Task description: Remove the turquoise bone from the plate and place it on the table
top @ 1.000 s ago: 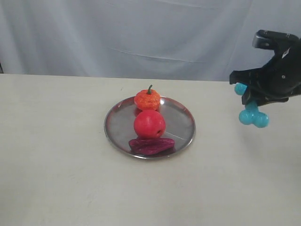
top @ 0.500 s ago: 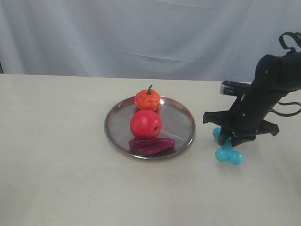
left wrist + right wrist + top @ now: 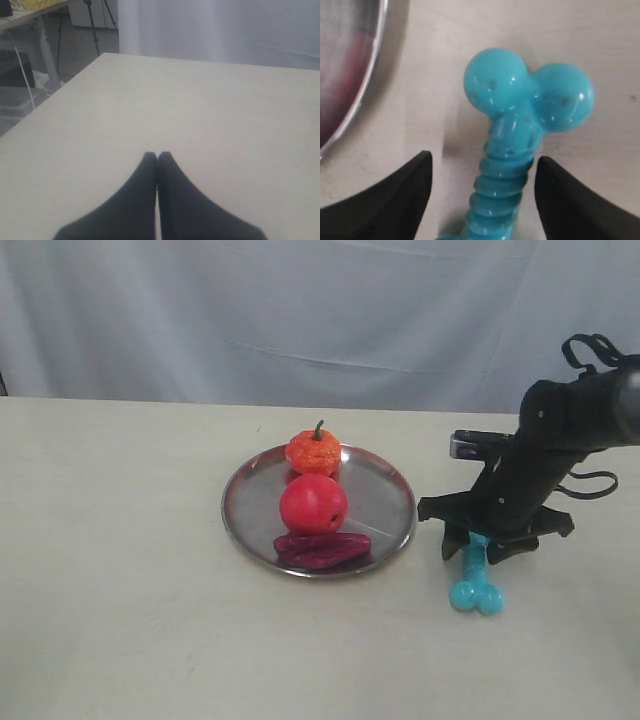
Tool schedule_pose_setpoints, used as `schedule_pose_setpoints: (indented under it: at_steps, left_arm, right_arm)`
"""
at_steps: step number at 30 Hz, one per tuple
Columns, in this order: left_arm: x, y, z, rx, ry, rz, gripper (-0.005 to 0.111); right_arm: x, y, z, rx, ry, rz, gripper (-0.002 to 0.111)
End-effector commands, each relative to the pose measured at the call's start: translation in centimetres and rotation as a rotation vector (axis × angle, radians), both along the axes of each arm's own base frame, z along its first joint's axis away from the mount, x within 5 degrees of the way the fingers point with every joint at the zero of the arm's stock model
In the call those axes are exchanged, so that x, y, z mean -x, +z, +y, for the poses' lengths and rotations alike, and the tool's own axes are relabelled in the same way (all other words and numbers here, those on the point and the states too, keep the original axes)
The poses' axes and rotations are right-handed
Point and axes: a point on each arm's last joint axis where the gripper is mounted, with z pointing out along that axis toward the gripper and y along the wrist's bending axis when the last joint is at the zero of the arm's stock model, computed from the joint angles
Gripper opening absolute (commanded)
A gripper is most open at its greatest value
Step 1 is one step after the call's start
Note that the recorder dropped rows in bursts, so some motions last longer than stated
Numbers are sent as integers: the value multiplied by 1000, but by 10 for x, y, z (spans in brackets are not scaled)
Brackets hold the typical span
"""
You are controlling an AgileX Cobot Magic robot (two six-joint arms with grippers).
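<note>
Exterior view: ribbed, knob-ended turquoise bone point(image 3: 475, 580) lying on the matte cream tabletop point(image 3: 120, 620) toward its right edge, just beside the shiny round metal plate point(image 3: 385, 490), under the right gripper point(image 3: 480, 545).

Left wrist view: left gripper point(image 3: 157, 157), black tapered fingers point(image 3: 142, 200) pressed together over bare tabletop.

Right wrist view: black fingers spread either side of the glossy ribbed shaft, clear of it.

Small turquoise toy bone point(image 3: 512, 135): glossy smooth plastic, bright highlights, ribbed shaft
Round silver metal plate point(image 3: 385, 495): polished, shiny, mirror-like
Cream-beige tabletop point(image 3: 130, 620): matt, even, smooth
Pale grey backdrop curtain point(image 3: 300, 310): soft, lightly creased cloth
</note>
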Motion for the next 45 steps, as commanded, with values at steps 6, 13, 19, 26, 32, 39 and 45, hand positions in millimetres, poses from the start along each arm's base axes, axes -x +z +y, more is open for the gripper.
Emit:
schedule_pose_setpoints:
  at_steps: [6, 13, 19, 26, 32, 39, 45]
  left_arm:
    - [0, 0, 0, 3, 1, -5, 0]
    - [0, 0, 0, 3, 1, -5, 0]
    - [0, 0, 0, 3, 1, -5, 0]
    - [0, 0, 0, 3, 1, -5, 0]
    - [0, 0, 0, 3, 1, -5, 0]
    - [0, 0, 0, 3, 1, -5, 0]
    - [0, 0, 0, 3, 1, -5, 0]
  right_arm:
    - [9, 84, 2, 58, 25, -215, 38]
    - [56, 197, 11, 184, 52, -541, 13]
    - [121, 271, 32, 349, 122, -873, 0]
    - [197, 302, 49, 440, 156, -1165, 0]
    - [261, 307, 52, 553, 137, -1323, 0]
    - [328, 299, 51, 682, 64, -1422, 0]
    - [372, 288, 54, 667, -6, -1521, 0]
